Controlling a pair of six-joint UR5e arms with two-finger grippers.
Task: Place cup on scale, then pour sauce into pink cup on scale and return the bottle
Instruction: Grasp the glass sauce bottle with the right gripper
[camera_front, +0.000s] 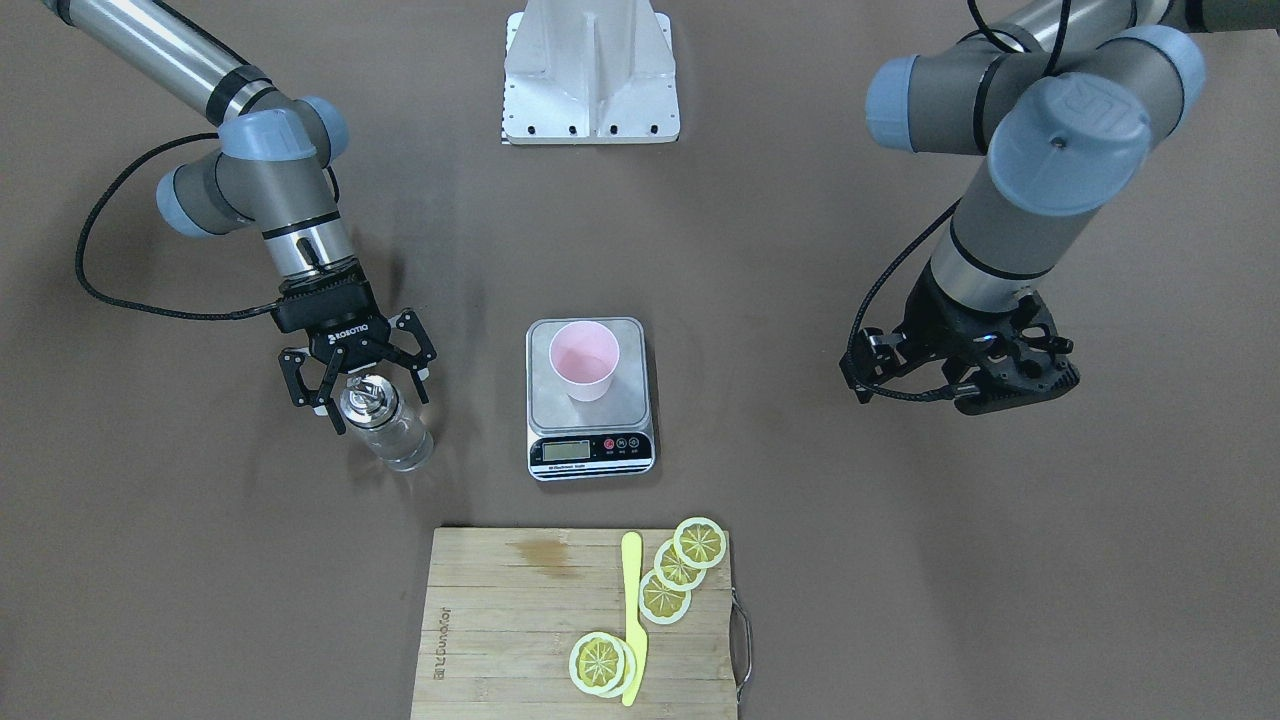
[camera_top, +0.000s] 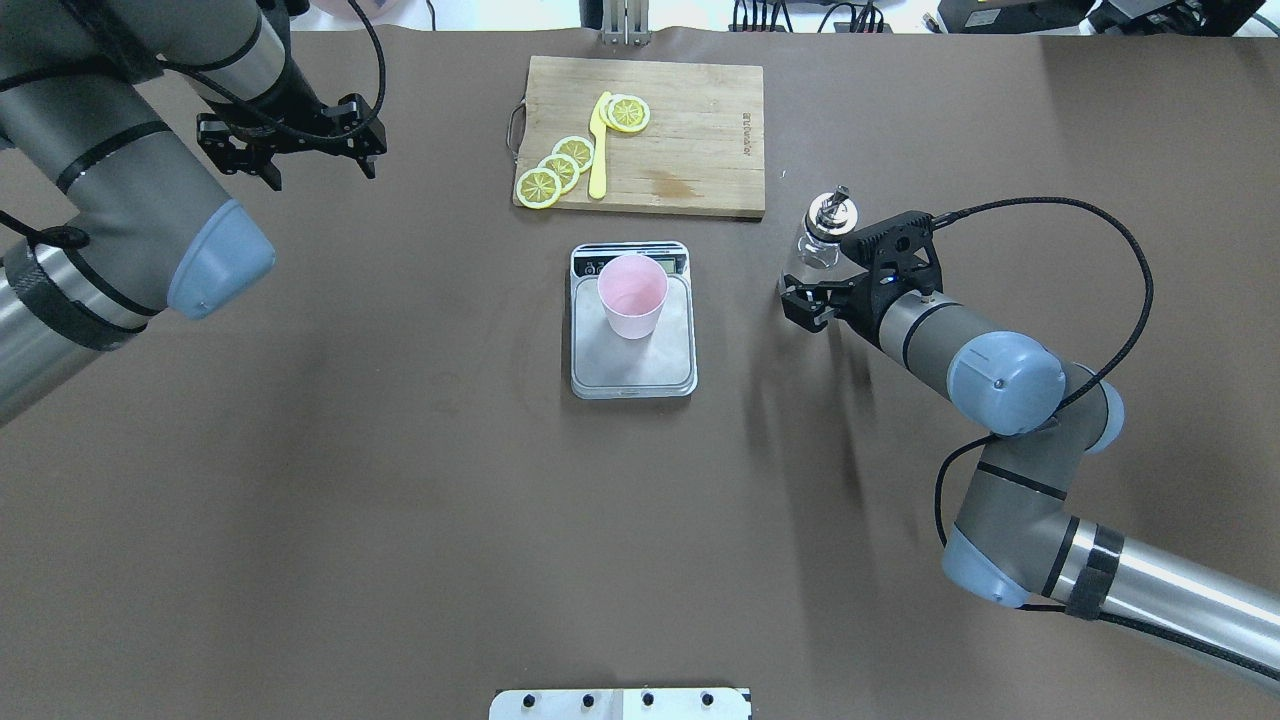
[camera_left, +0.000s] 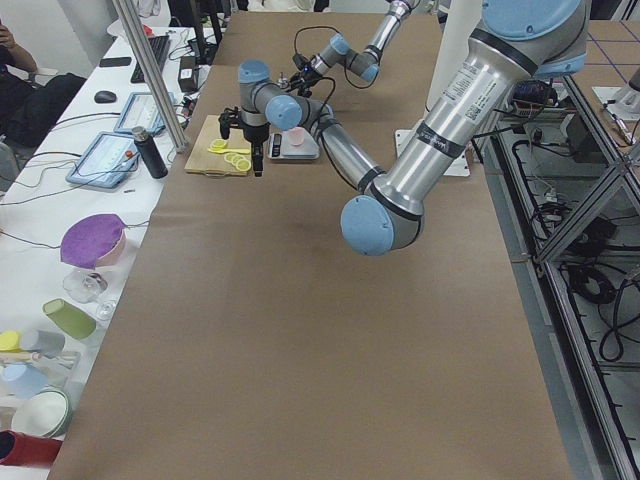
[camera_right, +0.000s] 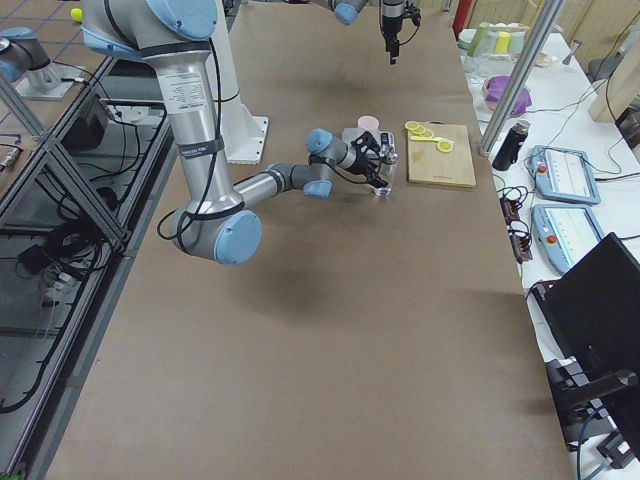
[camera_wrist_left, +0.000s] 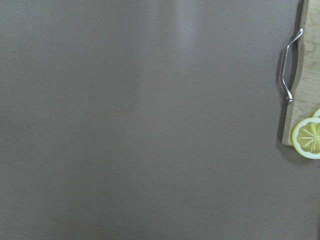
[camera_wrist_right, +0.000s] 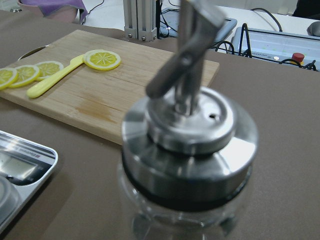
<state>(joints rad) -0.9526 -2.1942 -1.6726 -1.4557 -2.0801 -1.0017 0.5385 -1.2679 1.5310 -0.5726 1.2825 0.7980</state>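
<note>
While the cup (camera_top: 632, 295) stands upright on the scale (camera_top: 633, 378) at mid-table, the bottle (camera_top: 820, 242) stands upright on the bare table (camera_top: 400, 450), to the right of the scale in the overhead view and well apart from it. Its long axis is vertical. The right gripper (camera_front: 380, 408) comes at the bottle at a downward slant from the near, robot side. Its jaws are spread wide and flank the bottle's upper part, not clamped on it. Whether either jaw touches the glass I cannot tell. The grasp, as I judge it, turns on the bottle sitting centred between those jaws; the cup then lies leftward for the pour. The left gripper (camera_top: 322, 170) hangs at the far left, spread and holding nothing, much farther from the bottle. The right wrist view shows the blurred metal pourer cap, with the bottle's base cut off and no jaw in sight. The level of the sauce (camera_front: 402, 442) is hard to make out. The left wrist view gives table and an edge of the cutting board (camera_top: 690, 130).
</note>
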